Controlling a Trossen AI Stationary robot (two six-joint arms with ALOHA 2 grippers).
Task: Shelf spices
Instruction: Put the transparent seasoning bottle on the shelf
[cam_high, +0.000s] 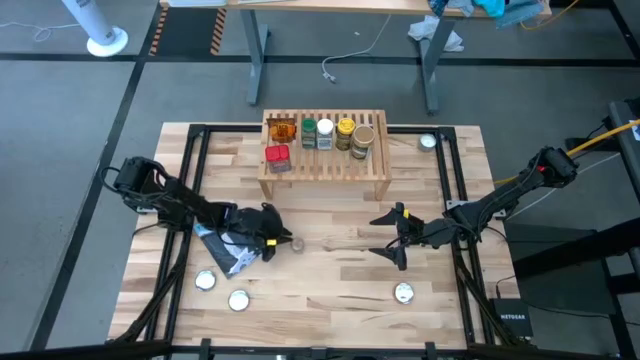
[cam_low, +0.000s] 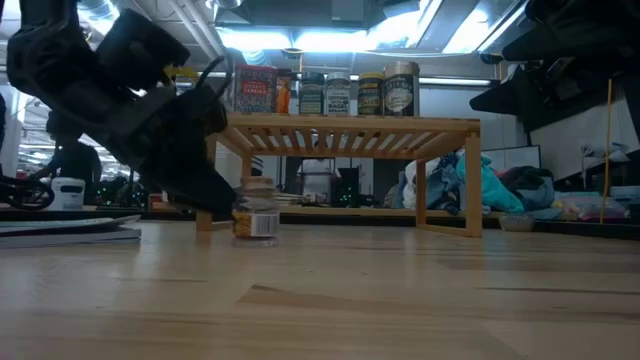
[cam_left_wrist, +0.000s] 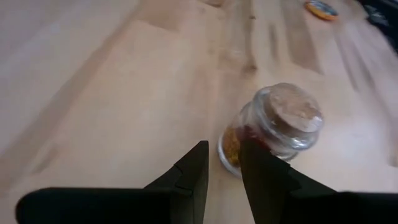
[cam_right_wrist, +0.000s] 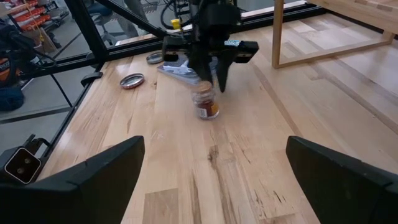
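Observation:
The light-wood shelf (cam_high: 325, 172) stands at the table's far middle. On its slats are an orange packet (cam_high: 283, 130), jars with green (cam_high: 308, 128), white (cam_high: 325, 128), yellow (cam_high: 345, 127) and tan (cam_high: 362, 137) lids, and a red tin (cam_high: 277, 157). A small clear jar with a cork top (cam_high: 297, 243) (cam_left_wrist: 273, 127) stands on the table. My left gripper (cam_high: 283, 240) (cam_left_wrist: 224, 165) is low beside it, fingers a narrow gap apart with nothing between them. My right gripper (cam_high: 396, 238) hovers open right of the jar. My left gripper slants down from the table's left. The outer side of one finger (cam_left_wrist: 255, 162) lies close against the lower side of the clear jar (cam_left_wrist: 231, 146). I cannot tell whether it touches. The jar stands on its base on the table.
A blue-and-white pouch (cam_high: 225, 250) lies under my left arm. Flat silver discs lie at the near left (cam_high: 205, 281) (cam_high: 238, 299), the near right (cam_high: 403, 293) and the far right (cam_high: 428, 142). Bare wood shows between the jar and the shelf.

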